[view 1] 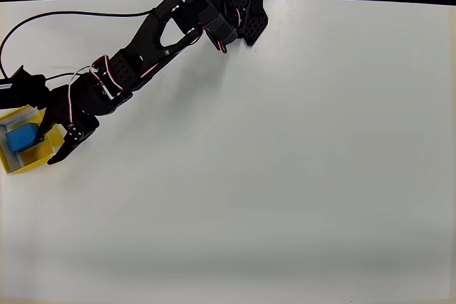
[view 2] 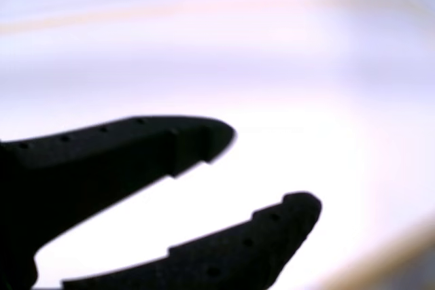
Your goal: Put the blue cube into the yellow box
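Observation:
At the far left of the overhead view the blue cube [view 1: 22,137] sits inside the yellow box [view 1: 28,166], against its left part. My black gripper [view 1: 47,149] hangs over the box's right wall, just right of the cube, its jaws spread apart. One finger [view 1: 63,149] points down-left outside the box. The wrist view has the gripper [view 2: 272,168] open, two dark fingers with nothing but bright, blurred table between them.
The arm reaches from its base [view 1: 239,5] at the top centre down to the left edge. A black cable [view 1: 43,18] loops across the upper left. White table [view 1: 285,176] spreads to the right and below.

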